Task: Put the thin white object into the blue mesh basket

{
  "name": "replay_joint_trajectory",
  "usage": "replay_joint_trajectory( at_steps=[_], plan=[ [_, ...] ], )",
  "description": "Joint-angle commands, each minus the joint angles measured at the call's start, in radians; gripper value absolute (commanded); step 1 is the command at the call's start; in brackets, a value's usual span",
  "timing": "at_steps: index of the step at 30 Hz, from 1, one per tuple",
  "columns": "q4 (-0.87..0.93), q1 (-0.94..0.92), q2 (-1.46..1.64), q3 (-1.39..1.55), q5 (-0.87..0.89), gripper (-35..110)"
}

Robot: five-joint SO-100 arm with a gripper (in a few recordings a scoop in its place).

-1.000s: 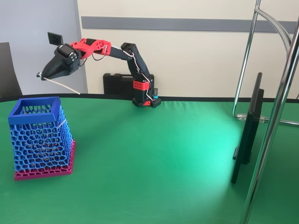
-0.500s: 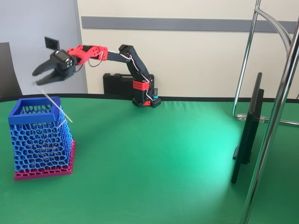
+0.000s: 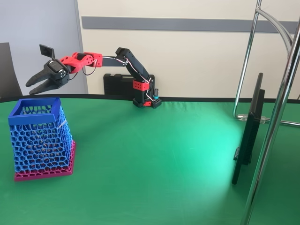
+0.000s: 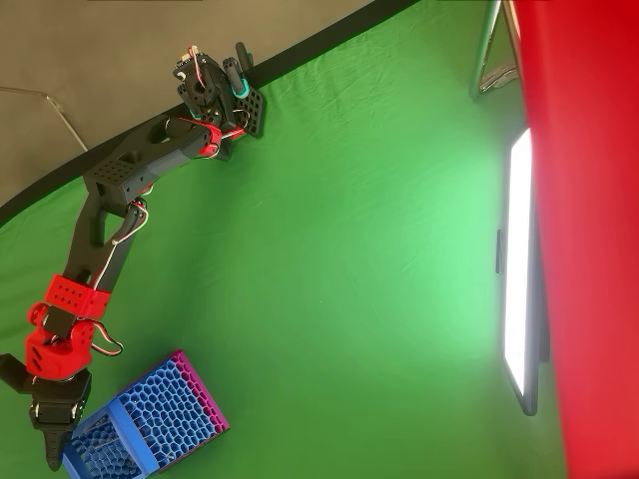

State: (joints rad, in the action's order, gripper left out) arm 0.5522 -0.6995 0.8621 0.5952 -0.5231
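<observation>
One blue mesh basket (image 3: pixel 41 138)

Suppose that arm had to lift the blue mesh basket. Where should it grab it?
Probably by the solid square rim, coming straight down from above with one finger inside and one outside a side of it. The blue mesh basket stands upright with its top open, and its walls are irregular mesh that slopes inward, which looks like a poorer hold. The open gripper hangs just above it.

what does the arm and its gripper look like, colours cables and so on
The arm has black links with red printed pieces: a perforated red block near its base and a red wrist section behind the gripper. The gripper is black with two tapered, pointed fingers. Thin red and white cables loop along the joints, and a small black square part sticks up above the wrist.
</observation>
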Motion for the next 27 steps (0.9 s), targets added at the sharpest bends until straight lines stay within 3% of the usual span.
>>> replay_joint_trajectory(
  at_steps=[1,12,21,27],
  plan=[
    [0.051,0.020,0.060,-0.066,0.026,22],
    [0.308,0.083,0.301,0.031,0.115,18],
    [0.413,0.222,0.692,0.442,0.124,9],
    [0.380,0.325,0.973,0.816,0.123,4]
  ],
)
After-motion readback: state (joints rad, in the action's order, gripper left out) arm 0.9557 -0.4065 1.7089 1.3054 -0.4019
